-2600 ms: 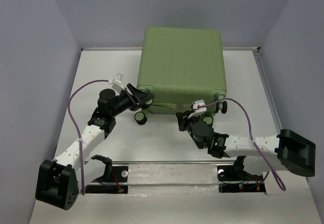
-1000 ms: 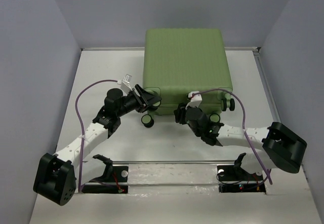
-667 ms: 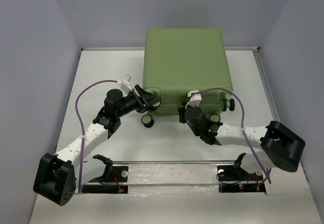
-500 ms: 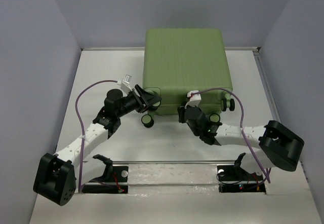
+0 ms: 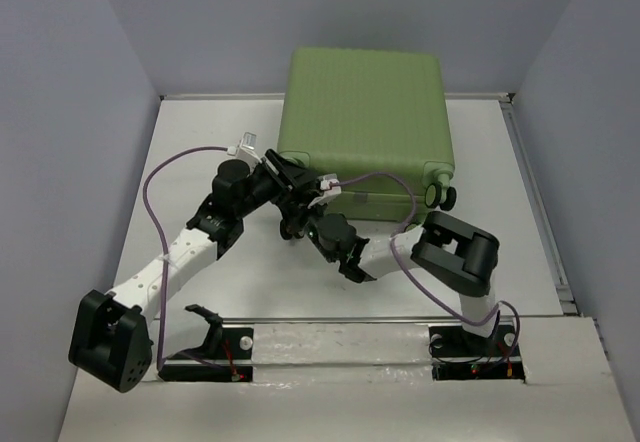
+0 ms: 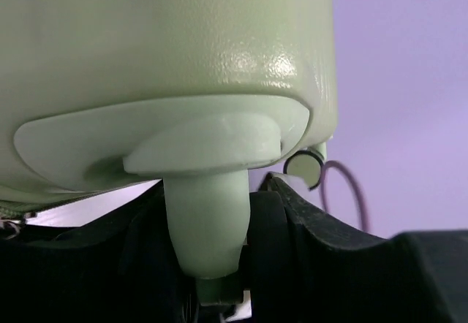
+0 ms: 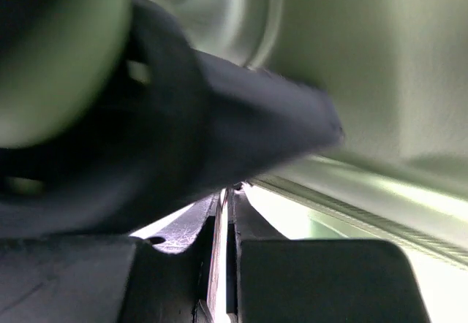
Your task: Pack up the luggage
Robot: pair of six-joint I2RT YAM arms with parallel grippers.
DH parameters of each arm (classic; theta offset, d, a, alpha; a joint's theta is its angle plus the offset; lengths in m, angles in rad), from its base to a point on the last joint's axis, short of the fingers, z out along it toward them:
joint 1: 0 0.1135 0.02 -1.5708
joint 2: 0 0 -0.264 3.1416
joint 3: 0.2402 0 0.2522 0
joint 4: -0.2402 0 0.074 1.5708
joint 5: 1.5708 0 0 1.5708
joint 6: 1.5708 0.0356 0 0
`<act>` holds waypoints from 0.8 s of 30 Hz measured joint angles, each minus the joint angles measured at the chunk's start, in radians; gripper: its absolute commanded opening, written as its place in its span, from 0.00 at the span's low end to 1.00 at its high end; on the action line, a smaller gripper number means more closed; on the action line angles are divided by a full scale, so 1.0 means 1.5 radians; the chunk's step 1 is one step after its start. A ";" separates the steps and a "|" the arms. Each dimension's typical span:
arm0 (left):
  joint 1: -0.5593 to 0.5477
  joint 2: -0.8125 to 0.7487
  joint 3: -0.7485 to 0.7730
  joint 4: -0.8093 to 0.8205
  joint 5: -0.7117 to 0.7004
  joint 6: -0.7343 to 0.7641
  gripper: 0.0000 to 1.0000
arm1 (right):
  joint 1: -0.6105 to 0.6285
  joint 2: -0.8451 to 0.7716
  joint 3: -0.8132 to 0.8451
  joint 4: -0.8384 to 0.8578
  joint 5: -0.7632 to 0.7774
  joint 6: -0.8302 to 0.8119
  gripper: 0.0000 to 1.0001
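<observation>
The luggage (image 5: 360, 112) is a light-green ribbed suitcase lying closed at the back of the table. My left gripper (image 5: 290, 184) is at its near-left corner, shut on the green caster stem (image 6: 208, 213), with a black finger (image 6: 307, 242) on each side. My right gripper (image 5: 303, 224) reaches left under that same corner. Its fingers (image 7: 307, 279) are almost together, tips at the zipper seam (image 7: 351, 199), apparently pinching the zipper pull. A blurred black finger of my left gripper fills the upper left of the right wrist view. The lining is hidden.
The right-hand caster wheels (image 5: 440, 194) stick out at the suitcase's near-right corner. Purple cables (image 5: 160, 177) loop from both wrists. The right arm's elbow (image 5: 455, 252) is folded close in front. A metal rail (image 5: 330, 320) runs along the near edge.
My right gripper has slid left along the suitcase's near edge, from near the middle to the left corner. The suitcase has turned slightly. My left gripper stays on the corner caster.
</observation>
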State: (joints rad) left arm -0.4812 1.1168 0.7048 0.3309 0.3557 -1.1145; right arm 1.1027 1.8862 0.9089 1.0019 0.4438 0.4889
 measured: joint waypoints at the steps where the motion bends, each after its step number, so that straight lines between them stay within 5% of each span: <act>1: 0.000 -0.003 0.000 -0.001 -0.014 -0.004 0.06 | 0.000 0.026 0.007 0.048 0.006 0.019 0.07; 5: -0.007 -0.030 -0.013 -0.010 -0.048 -0.021 0.06 | 0.002 0.113 0.030 0.172 0.033 0.097 0.08; 8: -0.027 -0.061 -0.048 -0.005 -0.056 -0.030 0.06 | 0.024 0.116 -0.010 0.215 0.057 0.143 0.19; 13: -0.075 -0.105 -0.115 0.055 -0.021 -0.060 0.06 | 0.065 0.056 -0.144 0.214 0.005 0.182 0.73; 15: -0.084 -0.110 -0.126 0.068 -0.005 -0.067 0.08 | 0.082 0.020 -0.205 0.217 -0.019 0.176 0.81; 19: -0.088 -0.113 -0.133 0.071 -0.001 -0.065 0.34 | 0.089 -0.111 -0.311 0.207 -0.019 0.160 0.85; 21: -0.088 -0.116 -0.135 0.070 -0.005 -0.060 0.54 | 0.085 -0.217 -0.333 0.111 -0.011 0.148 0.87; 24: -0.083 -0.121 -0.140 0.072 -0.011 -0.048 0.72 | 0.081 -0.341 -0.316 -0.008 -0.001 0.124 0.90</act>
State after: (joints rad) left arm -0.6064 0.9356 0.4950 0.4397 0.3389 -1.1862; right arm 1.2243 1.3743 0.4343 0.9894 0.4427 0.6754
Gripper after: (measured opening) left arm 0.613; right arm 0.874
